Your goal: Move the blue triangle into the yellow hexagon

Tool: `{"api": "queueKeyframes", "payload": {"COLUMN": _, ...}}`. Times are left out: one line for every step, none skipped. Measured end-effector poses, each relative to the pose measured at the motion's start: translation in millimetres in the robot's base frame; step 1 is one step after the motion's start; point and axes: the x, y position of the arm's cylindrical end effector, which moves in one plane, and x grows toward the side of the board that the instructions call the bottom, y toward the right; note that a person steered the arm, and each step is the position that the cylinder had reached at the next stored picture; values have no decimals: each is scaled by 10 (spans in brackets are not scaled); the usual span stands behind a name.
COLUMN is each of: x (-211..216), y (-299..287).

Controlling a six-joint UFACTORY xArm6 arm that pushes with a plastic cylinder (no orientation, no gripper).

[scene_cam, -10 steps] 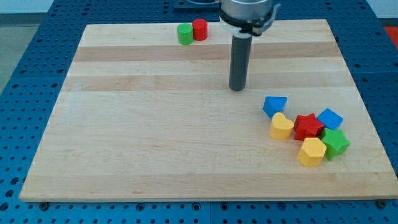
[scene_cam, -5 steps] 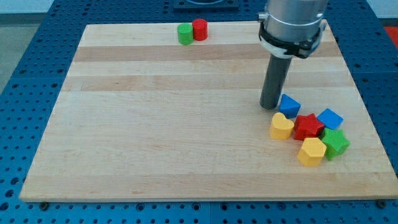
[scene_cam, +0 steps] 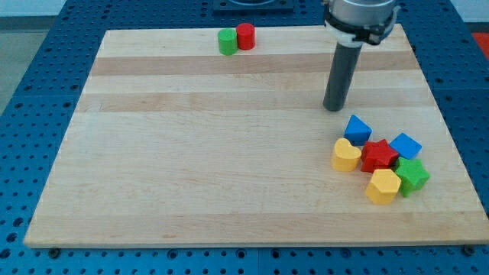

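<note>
Presently my tip (scene_cam: 334, 108) stands clear of the blue triangular block (scene_cam: 356, 127); no pincer is fitted. Triangle remains apart from the yellow hexagonal block (scene_cam: 383, 186); task unfinished.

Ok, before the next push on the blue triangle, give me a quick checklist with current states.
1. My tip off the blocks: ok, toward the view's top from the blue triangle.
2. Triangle touching the yellow hexagon: not ok, apart.
3. Straight path clear: not ok, the red star lies between.
4. Yellow heart beside the triangle: ok, but may get nudged.
5. Blocks on the board: ok.
</note>
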Motion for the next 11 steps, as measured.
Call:
{"api": "queueKeyframes", "payload": {"x": 166, "y": 256}}
{"api": "queueKeyframes", "payload": {"x": 548, "y": 404}}
{"api": "queueKeyframes", "payload": {"x": 740, "y": 528}}
{"api": "queueKeyframes", "payload": {"x": 677, "y": 545}}
{"api": "queueKeyframes", "payload": {"x": 384, "y": 514}}
{"api": "queueKeyframes", "payload": {"x": 299, "y": 406}}
{"api": "queueKeyframes", "payload": {"x": 440, "y": 377}}
{"api": "queueKeyframes", "payload": {"x": 833, "y": 377}}
{"api": "queueKeyframes", "payload": {"x": 888, "y": 380}}
{"api": "queueKeyframes", "payload": {"x": 559, "y": 362}}
{"api": "queueKeyframes", "payload": {"x": 284, "y": 154}}
